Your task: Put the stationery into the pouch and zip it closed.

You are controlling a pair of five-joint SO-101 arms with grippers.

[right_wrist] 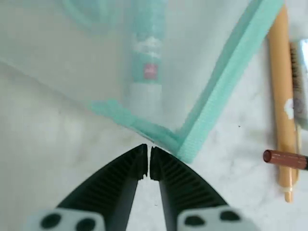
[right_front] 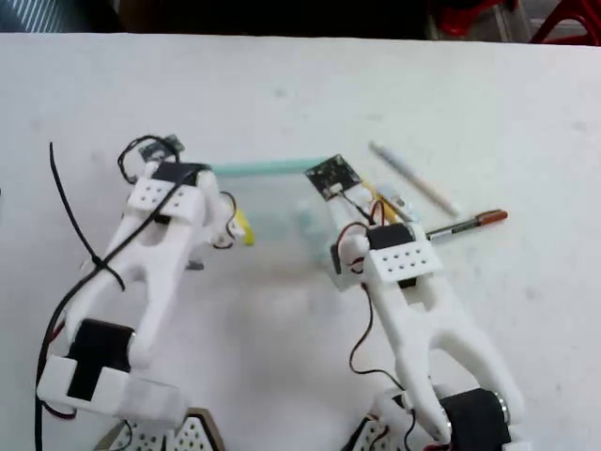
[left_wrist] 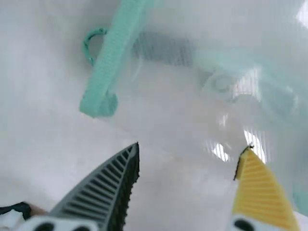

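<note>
pouch [right_front: 272,211] on the table [right_front: 282,94], between two arms
left gripper [left_wrist: 191,147] is wide open over the clear pouch. right gripper [right_wrist: 148,154] is squeezed almost shut at its green corner. a tan pen [right_wrist: 280,86] lies just beside it.

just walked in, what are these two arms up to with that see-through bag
Stationery is being packed into a translucent zip pouch with a mint-green edge on the white table. The left claw hangs open over one end; the right claw is shut at a corner of the other end, grip unclear. A teal-and-white pen lies inside; a tan pencil and a brown-capped pen lie outside beside it.
</note>
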